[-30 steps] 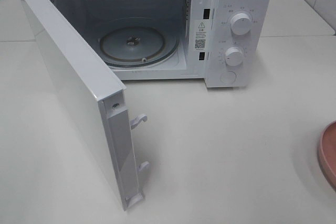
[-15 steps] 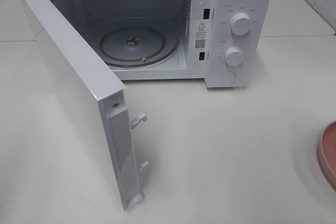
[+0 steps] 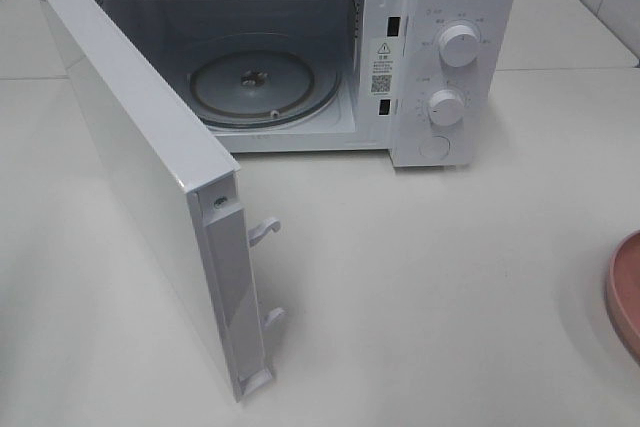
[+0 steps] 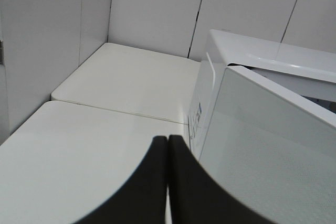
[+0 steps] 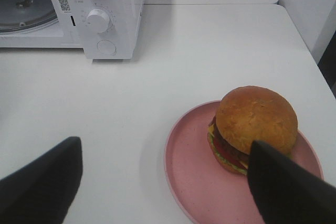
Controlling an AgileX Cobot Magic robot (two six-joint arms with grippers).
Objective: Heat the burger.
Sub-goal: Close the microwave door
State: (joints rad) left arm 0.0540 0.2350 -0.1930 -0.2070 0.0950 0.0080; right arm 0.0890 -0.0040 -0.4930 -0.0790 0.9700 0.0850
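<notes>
The burger (image 5: 255,121), with a golden-brown domed bun and red and yellow filling, sits on a round pink plate (image 5: 189,169). My right gripper (image 5: 164,145) hangs open above the table, and one finger (image 5: 283,187) overlaps the burger's near side in the right wrist view. Whether that finger touches the burger I cannot tell. The white microwave (image 3: 440,57) stands with its door (image 3: 150,187) swung wide, showing the bare glass turntable (image 3: 265,82). My left gripper (image 4: 168,140) is shut on nothing, beside the outer face of the microwave door (image 4: 273,145). Neither gripper shows in the exterior high view.
Only the pink plate's rim (image 3: 625,287) shows at the right edge of the exterior high view. The open door juts toward the front left of the white table (image 3: 430,287). Tiled walls (image 4: 152,9) close in the back left corner.
</notes>
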